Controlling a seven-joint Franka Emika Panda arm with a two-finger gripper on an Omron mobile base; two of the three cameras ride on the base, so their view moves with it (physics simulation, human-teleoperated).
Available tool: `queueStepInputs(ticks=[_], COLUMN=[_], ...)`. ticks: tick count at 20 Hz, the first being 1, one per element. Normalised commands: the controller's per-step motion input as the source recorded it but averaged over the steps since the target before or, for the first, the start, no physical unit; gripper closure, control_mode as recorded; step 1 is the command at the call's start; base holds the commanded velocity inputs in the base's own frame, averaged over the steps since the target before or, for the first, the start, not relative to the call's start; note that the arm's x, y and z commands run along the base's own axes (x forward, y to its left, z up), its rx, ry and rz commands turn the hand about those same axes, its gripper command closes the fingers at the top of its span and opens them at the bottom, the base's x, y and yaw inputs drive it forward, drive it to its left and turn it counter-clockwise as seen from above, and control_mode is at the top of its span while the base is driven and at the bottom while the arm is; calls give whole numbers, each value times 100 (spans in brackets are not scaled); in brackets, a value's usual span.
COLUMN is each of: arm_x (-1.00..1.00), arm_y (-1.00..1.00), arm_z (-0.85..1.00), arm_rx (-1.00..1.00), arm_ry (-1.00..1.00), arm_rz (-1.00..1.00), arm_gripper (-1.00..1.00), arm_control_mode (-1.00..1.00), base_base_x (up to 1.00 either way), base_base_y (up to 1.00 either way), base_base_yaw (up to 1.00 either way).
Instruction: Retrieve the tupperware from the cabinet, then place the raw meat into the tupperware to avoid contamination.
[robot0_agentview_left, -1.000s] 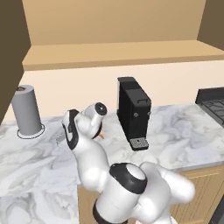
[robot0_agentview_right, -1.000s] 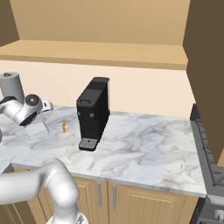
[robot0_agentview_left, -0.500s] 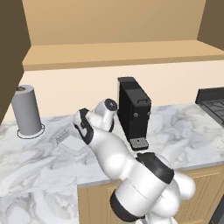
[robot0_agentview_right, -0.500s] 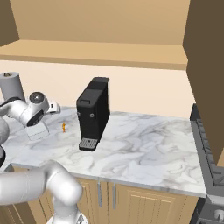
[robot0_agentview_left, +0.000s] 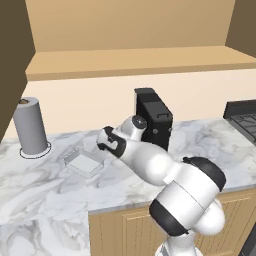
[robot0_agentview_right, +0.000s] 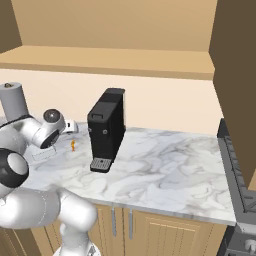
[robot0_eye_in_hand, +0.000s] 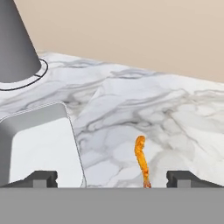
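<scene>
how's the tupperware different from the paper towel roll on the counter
The tupperware is shallow, rectangular and translucent whitish, with rounded corners; the paper towel roll is a tall, upright, opaque grey cylinder on a round base. The tupperware lies flat and open-topped, nearer the raw meat; the paper towel roll stands further back, toward the wall. Both rest on the marble counter, and the hand touches neither.

Bare marble bench (robot0_eye_in_hand: 175, 109) fills the right of the hand view, w/ lots of room. The tupperware (robot0_eye_in_hand: 39, 144) sits lower left, just beside the raw meat (robot0_eye_in_hand: 141, 159). Paper-towel roll (robot0_eye_in_hand: 15, 41) blocks upper left. Coffee machine (robot0_agentview_left: 154, 122) stands behind the arm.
</scene>
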Motion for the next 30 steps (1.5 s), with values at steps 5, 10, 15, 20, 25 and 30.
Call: queueStepInputs(ticks=[5,10,15,20,25,30], arm_x=[2,3,4,2,3,11], arm_y=[-2,-6,-5,-6,0,0], arm_z=[-4,-7,-1,0,0,-3], arm_rx=[-1,-1,0,0,0,-2], arm_ry=[1,1,1,2,2,6], arm_rz=[-2,-8,-9,-8,-1,0], arm_gripper=[-100,-100,-100,-100,-100,-100], arm_control_mode=[-100,-100,-100,-100,-100,-100], base_base_x=[0,0,0,0,0,0], base_base_y=[0,0,0,0,0,0], base_base_yaw=[0,0,0,0,0,0])
